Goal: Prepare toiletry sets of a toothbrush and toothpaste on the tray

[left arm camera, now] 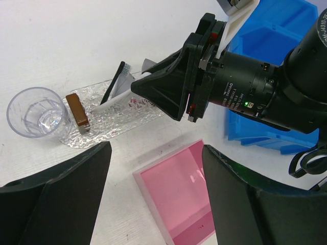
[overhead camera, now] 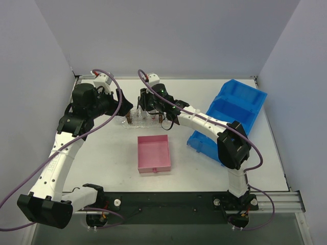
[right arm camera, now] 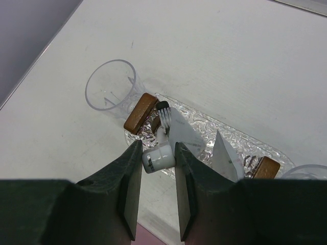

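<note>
1. Two tubes of toothpaste [right arm camera: 182, 133] sit on the tray [right arm camera: 209, 133], mid-table toward the far edge.
2. Right end effector [right arm camera: 158, 150] is clamped on a white toothbrush's handle.
3. Left end effector [left arm camera: 156, 150] hangs wide open, holding nothing, nearer the left edge.

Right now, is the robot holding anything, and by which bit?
The right tool pinches a white toothbrush by its handle, down on the tray. The left tool is open, holding nothing.

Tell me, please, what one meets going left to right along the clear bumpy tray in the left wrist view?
Clear plastic cup → small brown upright block → black toothbrush → black right gripper → big blue plastic bin.
</note>
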`<action>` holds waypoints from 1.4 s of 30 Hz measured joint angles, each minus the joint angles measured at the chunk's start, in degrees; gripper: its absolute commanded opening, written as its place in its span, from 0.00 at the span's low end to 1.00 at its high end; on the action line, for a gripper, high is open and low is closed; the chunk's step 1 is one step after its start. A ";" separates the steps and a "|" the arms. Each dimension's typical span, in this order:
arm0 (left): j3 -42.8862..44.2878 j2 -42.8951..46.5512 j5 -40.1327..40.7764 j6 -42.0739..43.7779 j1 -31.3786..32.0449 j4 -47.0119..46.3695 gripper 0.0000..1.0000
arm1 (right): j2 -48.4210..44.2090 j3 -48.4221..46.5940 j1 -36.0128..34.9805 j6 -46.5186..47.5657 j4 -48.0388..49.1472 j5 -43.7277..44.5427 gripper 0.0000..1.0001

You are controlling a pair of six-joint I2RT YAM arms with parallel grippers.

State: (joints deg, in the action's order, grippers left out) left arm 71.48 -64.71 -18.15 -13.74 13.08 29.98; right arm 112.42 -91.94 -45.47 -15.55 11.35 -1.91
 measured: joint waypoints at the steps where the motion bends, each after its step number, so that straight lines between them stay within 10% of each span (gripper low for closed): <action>1: 0.00 0.00 0.00 0.02 0.00 0.00 0.82 | 0.00 0.00 0.00 0.00 0.00 0.00 0.22; 42: 0.00 0.00 0.76 0.04 0.00 0.35 0.82 | -0.26 -2.14 0.00 0.04 -4.00 0.48 0.53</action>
State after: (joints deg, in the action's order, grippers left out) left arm 71.48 -64.71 -17.39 -13.69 13.08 30.33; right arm 112.16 -94.08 -45.47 -15.51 7.35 -1.43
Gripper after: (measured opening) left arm 0.826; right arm 0.526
